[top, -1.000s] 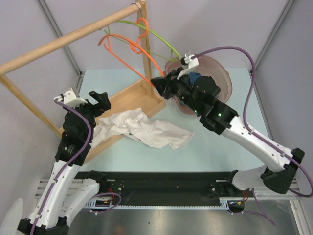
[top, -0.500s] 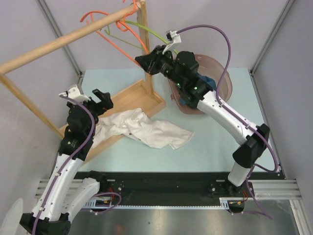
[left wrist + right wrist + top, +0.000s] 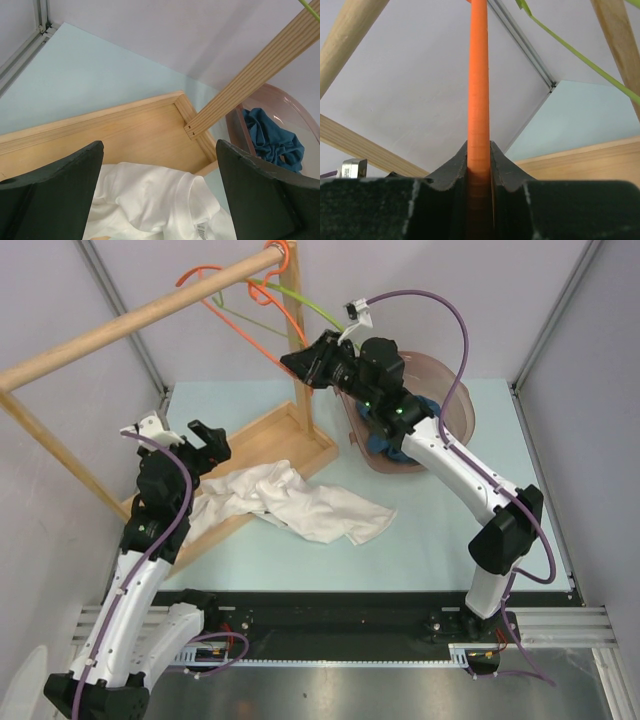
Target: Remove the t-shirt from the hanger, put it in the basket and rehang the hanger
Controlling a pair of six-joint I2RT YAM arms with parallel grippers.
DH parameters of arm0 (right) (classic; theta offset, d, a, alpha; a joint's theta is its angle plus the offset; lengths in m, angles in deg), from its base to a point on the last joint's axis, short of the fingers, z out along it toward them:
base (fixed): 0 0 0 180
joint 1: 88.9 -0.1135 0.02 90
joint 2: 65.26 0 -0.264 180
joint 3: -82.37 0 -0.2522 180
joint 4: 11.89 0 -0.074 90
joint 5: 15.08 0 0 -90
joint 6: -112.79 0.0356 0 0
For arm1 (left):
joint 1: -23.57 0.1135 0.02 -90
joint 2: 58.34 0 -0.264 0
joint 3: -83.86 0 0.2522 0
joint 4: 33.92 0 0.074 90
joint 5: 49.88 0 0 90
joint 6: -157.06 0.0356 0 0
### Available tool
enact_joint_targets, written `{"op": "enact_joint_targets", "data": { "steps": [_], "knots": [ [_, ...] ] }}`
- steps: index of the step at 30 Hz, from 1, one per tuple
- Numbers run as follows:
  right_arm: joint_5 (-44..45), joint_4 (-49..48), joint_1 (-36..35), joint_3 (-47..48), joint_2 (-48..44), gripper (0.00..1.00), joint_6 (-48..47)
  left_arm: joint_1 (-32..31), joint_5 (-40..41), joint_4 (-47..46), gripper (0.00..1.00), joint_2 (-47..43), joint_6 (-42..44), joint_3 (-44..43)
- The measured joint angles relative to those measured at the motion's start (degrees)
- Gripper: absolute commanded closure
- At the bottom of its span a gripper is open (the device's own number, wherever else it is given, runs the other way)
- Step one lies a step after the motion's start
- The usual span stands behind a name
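The white t-shirt (image 3: 290,502) lies crumpled on the table, half over the wooden rack's base, off the hanger. The orange hanger (image 3: 255,336) hangs tilted, its hook over the rod's end by the post. My right gripper (image 3: 303,368) is shut on the hanger's lower arm; in the right wrist view the orange bar (image 3: 478,75) runs straight up out of the gripper (image 3: 479,165). My left gripper (image 3: 188,444) hovers open high above the shirt's left part. In the left wrist view the t-shirt (image 3: 155,200) and its collar label lie under the gripper (image 3: 160,195), untouched.
A green hanger (image 3: 322,314) hangs from the same rod (image 3: 130,325). The rack's post (image 3: 298,340) and base tray (image 3: 270,440) stand at the back left. A pink basin (image 3: 455,400) holding blue cloth (image 3: 395,445) sits behind the right arm.
My right gripper has carried the orange hanger toward the back and to the left, and its hook now rests over the rod. The left arm and the shirt have barely moved.
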Motion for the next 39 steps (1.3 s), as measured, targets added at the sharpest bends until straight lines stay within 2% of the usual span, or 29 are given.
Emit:
{"op": "enact_joint_targets", "data": {
  "steps": [2,4,5,8,11,13,15,16,19,23,27,31,35,39],
  "knots": [
    [-0.2,1.3,-0.2,0.5,0.0,0.93,-0.4,0.0,-0.3,0.0,0.02,0.1,0.0,0.0],
    [-0.2,2.8,-0.2,1.1,0.0,0.77,-1.1,0.1,-0.4,0.0,0.02,0.2,0.0,0.0],
    [-0.2,3.4,-0.2,1.3,0.0,0.58,-1.6,0.1,-0.4,0.0,0.02,0.2,0.0,0.0],
    [0.0,7.3,-0.2,2.8,0.0,0.27,-2.9,0.2,-0.9,0.0,0.02,0.2,-0.1,0.0],
    [1.1,12.4,-0.2,4.6,0.1,0.15,-4.7,0.2,-1.2,0.0,0.02,0.3,0.0,0.0],
    [2.1,15.1,-0.4,5.6,0.0,0.09,-6.2,0.2,-1.3,0.0,0.02,0.6,0.0,0.0],
    [3.8,17.5,-0.7,5.7,-0.5,0.08,-7.3,0.2,-1.4,0.0,0.02,0.8,0.0,0.0],
    [4.6,18.8,-1.0,5.7,-0.9,0.01,-8.1,0.2,-1.5,0.0,0.02,0.8,0.0,0.0],
    [7.6,22.5,-2.4,4.2,-3.3,0.0,-9.9,0.2,-1.7,0.0,0.03,1.0,0.0,0.0],
    [13.3,24.5,-5.5,-4.2,-11.1,0.0,-12.7,0.2,-2.0,0.0,0.03,1.2,0.0,0.0],
    [18.9,23.1,-9.5,-17.8,-21.8,0.0,-14.1,0.2,-2.8,-0.1,0.03,1.2,0.0,0.0],
    [23.7,17.2,-12.2,-35.9,-31.4,0.0,-14.5,0.2,-3.3,-0.1,0.04,1.4,0.0,0.0],
    [27.7,12.8,-15.6,-47.7,-30.8,0.01,-17.1,0.2,-3.7,-0.2,0.05,1.6,0.0,0.0],
    [31.1,9.2,-22.0,-50.3,-23.1,0.0,-24.1,0.2,-4.3,-0.4,0.05,1.9,0.0,0.0]
  ]
}}
